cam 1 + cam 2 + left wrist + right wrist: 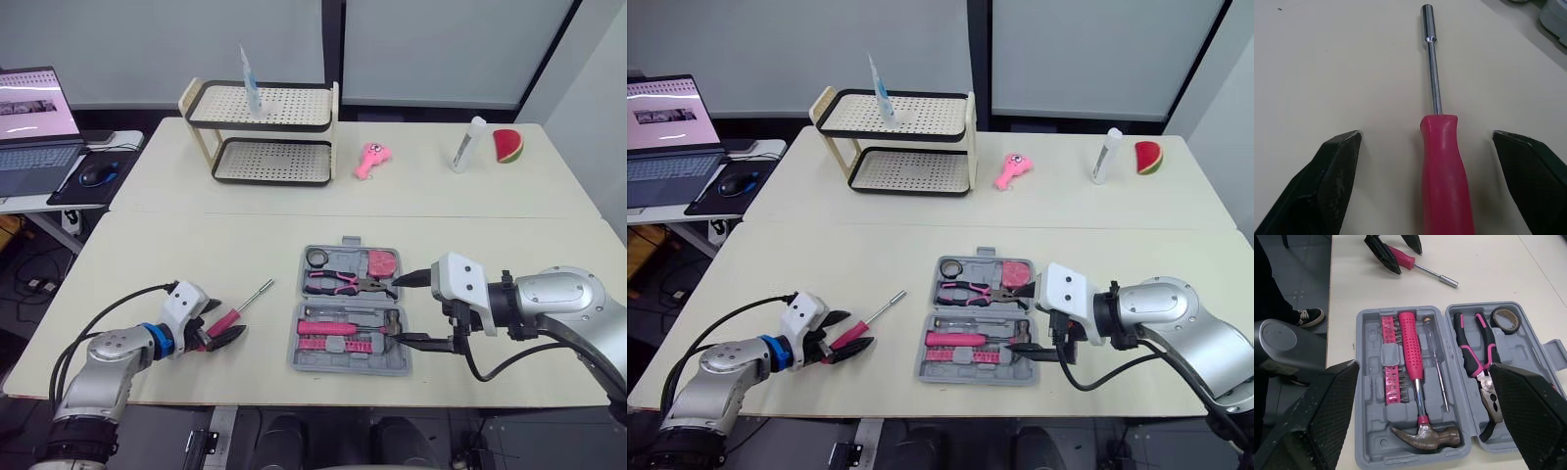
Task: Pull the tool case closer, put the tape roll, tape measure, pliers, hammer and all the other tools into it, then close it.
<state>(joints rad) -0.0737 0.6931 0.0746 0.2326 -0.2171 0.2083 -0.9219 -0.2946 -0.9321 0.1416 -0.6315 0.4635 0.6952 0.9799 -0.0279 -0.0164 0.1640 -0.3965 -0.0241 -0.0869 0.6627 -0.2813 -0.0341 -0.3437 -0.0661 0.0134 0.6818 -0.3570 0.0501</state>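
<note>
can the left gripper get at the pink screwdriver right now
Probably yes: the left gripper is open, one finger on each side of the screwdriver, which lies flat on the table with nothing in between.

1. The tool case (pixel 1365 396) lies open at the near middle of the desk (pixel 196 255).
2. The hammer (pixel 1415 367) lies in its near half; the pliers (pixel 1479 357), tape roll (pixel 1506 319) and tape measure (pixel 382 263) lie in its far half.
3. A screwdriver (pixel 240 306) lies on the desk, left of the tool case.
4. A rack (pixel 263 132) stands well behind.
</note>
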